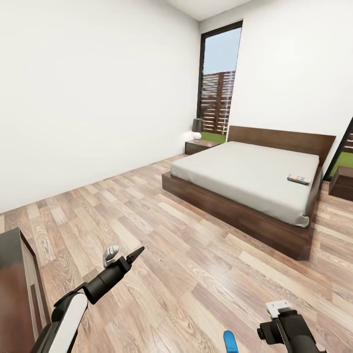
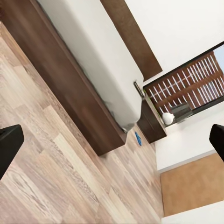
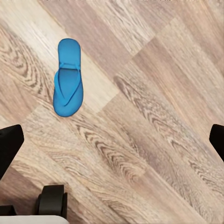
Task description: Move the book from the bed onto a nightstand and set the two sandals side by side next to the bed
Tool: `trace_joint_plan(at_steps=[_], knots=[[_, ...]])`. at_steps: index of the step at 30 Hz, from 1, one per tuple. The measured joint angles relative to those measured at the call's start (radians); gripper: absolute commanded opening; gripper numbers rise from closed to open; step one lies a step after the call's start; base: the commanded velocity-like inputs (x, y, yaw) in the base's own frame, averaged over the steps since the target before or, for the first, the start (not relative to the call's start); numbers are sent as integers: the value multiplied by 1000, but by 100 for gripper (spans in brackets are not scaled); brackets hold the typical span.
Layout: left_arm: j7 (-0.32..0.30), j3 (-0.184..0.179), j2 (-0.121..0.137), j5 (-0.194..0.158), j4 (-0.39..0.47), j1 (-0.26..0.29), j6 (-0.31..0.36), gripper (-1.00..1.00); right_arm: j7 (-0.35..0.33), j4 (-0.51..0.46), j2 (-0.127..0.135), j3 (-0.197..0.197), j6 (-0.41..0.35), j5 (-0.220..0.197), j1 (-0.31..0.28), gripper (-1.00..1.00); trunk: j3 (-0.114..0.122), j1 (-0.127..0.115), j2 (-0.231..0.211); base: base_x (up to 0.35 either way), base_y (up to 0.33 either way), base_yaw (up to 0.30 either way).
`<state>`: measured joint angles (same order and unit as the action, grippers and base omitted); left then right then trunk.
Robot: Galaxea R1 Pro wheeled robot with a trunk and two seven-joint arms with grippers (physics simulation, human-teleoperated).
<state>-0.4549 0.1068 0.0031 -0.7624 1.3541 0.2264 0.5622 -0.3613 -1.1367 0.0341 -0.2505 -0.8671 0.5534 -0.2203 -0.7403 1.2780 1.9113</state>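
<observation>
Both pincers gape empty: right pincer (image 3: 112,140) above a flat blue sandal (image 3: 68,78), left pincer (image 2: 112,142) facing the bed (image 2: 93,60).

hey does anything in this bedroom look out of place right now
Yes. One blue sandal lies alone on the open wood floor near the robot, far from the bed. A second sandal lies beside the bed. A book lies on the mattress.

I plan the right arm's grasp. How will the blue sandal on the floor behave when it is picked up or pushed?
The sandal looks thin and flat, so it is probably light and may bend. It lies flat on the smooth wood floor, so a push would likely slide it, not tip it. Its thin straps probably give the fingers little to hold.
</observation>
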Motion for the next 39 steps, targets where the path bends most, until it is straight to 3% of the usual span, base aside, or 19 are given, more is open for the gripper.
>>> trace_joint_plan(at_steps=[25, 27, 30, 33, 39], knots=[[2, -10, -2, -1, -3, 0, -3, 100, 8, 2, -11, 3, 19, -1, 0, 100, -78, 96, 175, 0, 0, 0], [2, -33, -3, 0, -11, 0, -3, 100, 8, 4, -32, 5, 67, -2, 0, 100, -85, 104, 189, 0, 0, 0], [2, -76, -3, 0, -23, 0, -4, 100, 10, 7, -77, 8, 221, -2, 0, 100, -94, 115, 210, 0, 0, 0], [3, -90, -3, 1, -26, 0, -5, 100, 11, 8, -91, 8, 328, -2, 0, 100, -103, 127, 231, 0, 0, 0], [2, -96, -3, 1, -27, 0, -4, 100, 13, 4, -96, 8, 387, -14, -1, 100, -122, 150, 273, 0, 0, 0]])
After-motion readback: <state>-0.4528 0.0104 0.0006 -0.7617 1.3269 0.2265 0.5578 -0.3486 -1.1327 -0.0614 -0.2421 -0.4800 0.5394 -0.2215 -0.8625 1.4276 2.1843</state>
